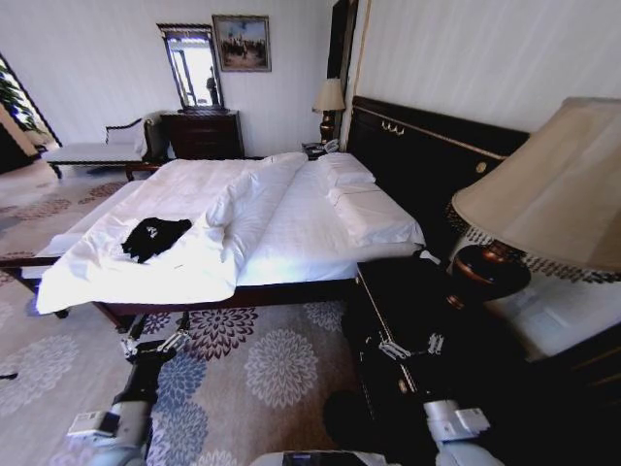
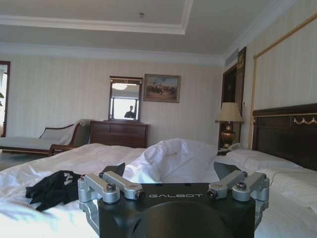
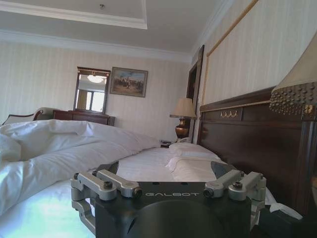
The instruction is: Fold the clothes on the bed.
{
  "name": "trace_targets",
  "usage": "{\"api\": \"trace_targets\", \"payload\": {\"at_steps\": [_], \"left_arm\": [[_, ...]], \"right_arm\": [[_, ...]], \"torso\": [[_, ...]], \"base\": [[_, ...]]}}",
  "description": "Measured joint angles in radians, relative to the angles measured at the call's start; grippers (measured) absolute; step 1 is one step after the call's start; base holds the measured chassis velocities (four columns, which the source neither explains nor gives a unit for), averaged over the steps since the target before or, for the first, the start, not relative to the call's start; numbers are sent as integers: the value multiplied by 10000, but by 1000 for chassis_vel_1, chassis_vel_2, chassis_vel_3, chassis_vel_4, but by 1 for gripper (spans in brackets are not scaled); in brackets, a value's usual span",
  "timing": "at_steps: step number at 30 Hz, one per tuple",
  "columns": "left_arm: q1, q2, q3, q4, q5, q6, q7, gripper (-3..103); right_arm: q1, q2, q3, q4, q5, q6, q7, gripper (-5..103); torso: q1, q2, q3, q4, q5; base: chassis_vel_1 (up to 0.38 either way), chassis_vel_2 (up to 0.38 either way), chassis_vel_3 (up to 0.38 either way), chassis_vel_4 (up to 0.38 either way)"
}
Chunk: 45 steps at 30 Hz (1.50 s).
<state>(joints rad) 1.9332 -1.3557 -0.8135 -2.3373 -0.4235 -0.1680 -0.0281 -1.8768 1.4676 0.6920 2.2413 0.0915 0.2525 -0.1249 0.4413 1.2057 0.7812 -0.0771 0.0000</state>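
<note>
black t-shirt [image 1: 153, 237] lies crumpled on the bed [image 1: 291, 223]; both grippers' fingers wide open, holding nothing.

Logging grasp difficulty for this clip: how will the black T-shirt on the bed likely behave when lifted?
The black T-shirt lies crumpled, so it is probably floppy and would drape from a claw. It looks small against the bed, likely light. The soft duvet beneath may bunch if pushed.
</note>
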Motion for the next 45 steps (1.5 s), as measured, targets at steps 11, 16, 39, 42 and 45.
{"api": "trace_targets", "payload": {"at_steps": [11,16,39,42,45], "left_arm": [[24,48,-30,-46,-45,2,-6,100],[22,65,1,-81,-33,7,-6,100],[-23,30,87,-52,80,40,-6,100],[8,22,86,-60,80,39,-6,100],[13,22,76,-84,80,40,-6,100]], "right_arm": [[-42,26,26,15,-149,13,51,100],[-60,43,31,29,-159,29,53,100],[-1,105,23,12,-169,9,74,100],[13,129,3,4,-173,9,77,100],[13,131,-4,-6,-178,9,79,100]], "torso": [[-2,1,-2,1,0],[-1,1,-1,0,0],[-2,1,-1,1,0],[-1,1,-1,1,0],[-1,1,-1,0,0]], "base": [[-113,117,110,-122],[-141,134,143,-156],[-126,135,130,-136],[-125,121,118,-127],[-137,130,116,-145]]}}
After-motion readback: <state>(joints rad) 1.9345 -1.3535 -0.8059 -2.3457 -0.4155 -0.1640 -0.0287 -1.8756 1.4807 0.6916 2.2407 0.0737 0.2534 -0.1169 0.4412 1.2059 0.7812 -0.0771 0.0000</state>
